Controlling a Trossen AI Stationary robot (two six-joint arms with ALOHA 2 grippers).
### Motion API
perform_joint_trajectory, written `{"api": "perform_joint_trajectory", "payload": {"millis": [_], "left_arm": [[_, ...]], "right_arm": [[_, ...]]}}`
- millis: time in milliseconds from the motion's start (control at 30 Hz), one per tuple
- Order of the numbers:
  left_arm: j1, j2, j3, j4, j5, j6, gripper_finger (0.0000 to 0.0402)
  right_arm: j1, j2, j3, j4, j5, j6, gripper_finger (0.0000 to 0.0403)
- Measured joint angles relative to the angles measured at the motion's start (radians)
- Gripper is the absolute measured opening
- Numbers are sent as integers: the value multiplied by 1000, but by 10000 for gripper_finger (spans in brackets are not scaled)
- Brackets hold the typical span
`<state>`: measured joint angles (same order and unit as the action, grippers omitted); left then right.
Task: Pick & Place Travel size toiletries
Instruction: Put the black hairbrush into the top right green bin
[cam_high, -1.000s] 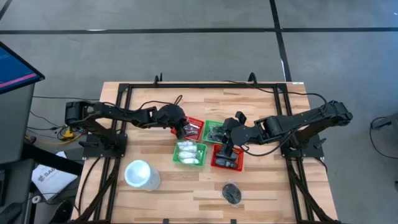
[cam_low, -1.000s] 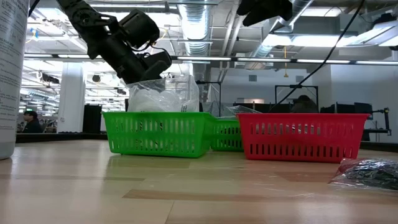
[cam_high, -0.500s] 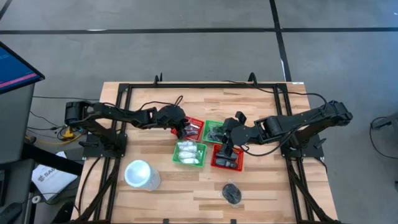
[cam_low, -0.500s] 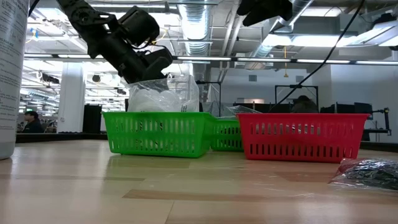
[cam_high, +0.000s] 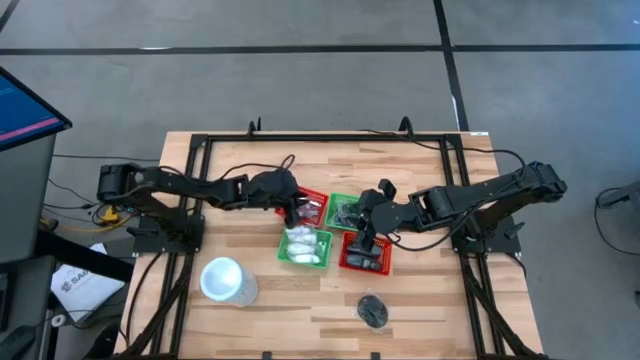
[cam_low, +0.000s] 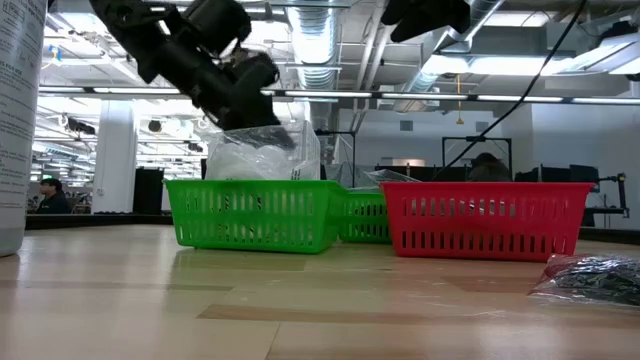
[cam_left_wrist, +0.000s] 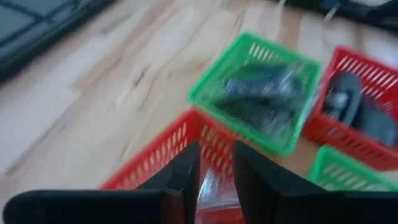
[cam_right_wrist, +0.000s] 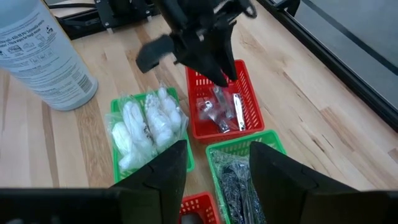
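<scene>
My left gripper (cam_high: 296, 208) hangs, fingers pointing down, over the far red basket (cam_high: 316, 203), which holds short silvery tubes (cam_right_wrist: 222, 112). Its fingers stand a narrow gap apart, with nothing between them (cam_left_wrist: 216, 180). My right gripper (cam_high: 367, 240) is part open and empty (cam_right_wrist: 214, 180) above the near red basket (cam_high: 365, 257), which holds small dark pieces. White crinkly packets (cam_right_wrist: 146, 124) fill the near green basket (cam_high: 303, 245). Dark shiny bundles (cam_right_wrist: 239, 177) lie in the far green basket (cam_high: 345, 210). One black bundle in clear wrap (cam_high: 373, 310) lies on the table near the front edge.
The four baskets stand tight together at the table's middle. A large white round cup (cam_high: 225, 280) stands at the near left. A black frame (cam_high: 330, 140) runs round the table's edges. There is bare wood to the left, right and front of the baskets.
My left gripper has risen a little above the baskets and tipped, as the low view shows. The baskets and their contents have stayed where they were.
</scene>
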<state>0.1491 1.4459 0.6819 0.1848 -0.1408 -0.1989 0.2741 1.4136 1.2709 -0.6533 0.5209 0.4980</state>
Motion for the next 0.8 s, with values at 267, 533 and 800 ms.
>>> {"api": "perform_joint_trajectory", "payload": {"millis": [267, 533, 800], "left_arm": [[-15, -90, 1, 6, 0, 19, 85], [-54, -113, 1, 4, 0, 19, 85], [-94, -113, 1, 4, 0, 18, 85]], "right_arm": [[13, 0, 0, -12, -30, 34, 162], [112, 0, 0, -71, -154, 93, 160], [266, 1, 0, -105, -162, 206, 157]]}}
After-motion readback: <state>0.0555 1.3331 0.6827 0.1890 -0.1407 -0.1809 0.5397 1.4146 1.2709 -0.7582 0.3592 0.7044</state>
